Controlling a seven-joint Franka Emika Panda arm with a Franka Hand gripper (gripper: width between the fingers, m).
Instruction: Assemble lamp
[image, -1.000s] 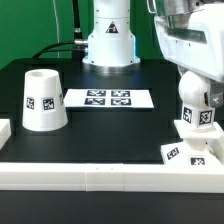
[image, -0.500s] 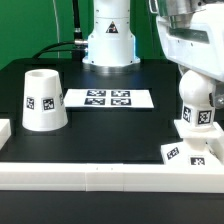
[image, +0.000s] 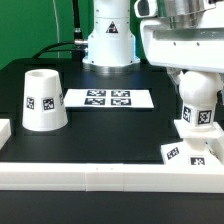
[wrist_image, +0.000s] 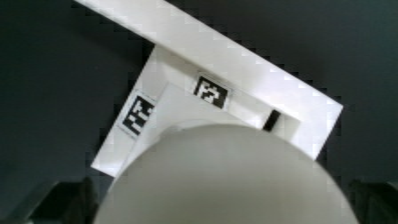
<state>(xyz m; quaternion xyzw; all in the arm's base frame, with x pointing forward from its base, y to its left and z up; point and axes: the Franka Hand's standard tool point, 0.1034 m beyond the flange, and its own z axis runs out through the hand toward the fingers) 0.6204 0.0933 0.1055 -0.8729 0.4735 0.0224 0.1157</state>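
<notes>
The round-topped white bulb (image: 198, 102) stands upright on the low square base (image: 193, 152) at the exterior view's right. The tapered shade (image: 42, 99) stands mouth up at the left, far from the arm. My gripper (image: 196, 78) hangs straight over the bulb's top, its fingertips down beside the dome. In the wrist view the bulb's dome (wrist_image: 222, 175) fills the space between my dark fingers (wrist_image: 59, 200), which stand wide apart at either side with a gap to the bulb. The tagged base (wrist_image: 187, 95) lies below it.
The marker board (image: 108, 99) lies flat at the middle of the black table. A white rail (image: 90, 176) runs along the front edge, also seen in the wrist view (wrist_image: 214, 40). The white robot body (image: 108, 40) stands at the back.
The hand above the bulb has turned, and its white housing now reaches further toward the exterior view's left. Bulb, base and shade have not moved.
</notes>
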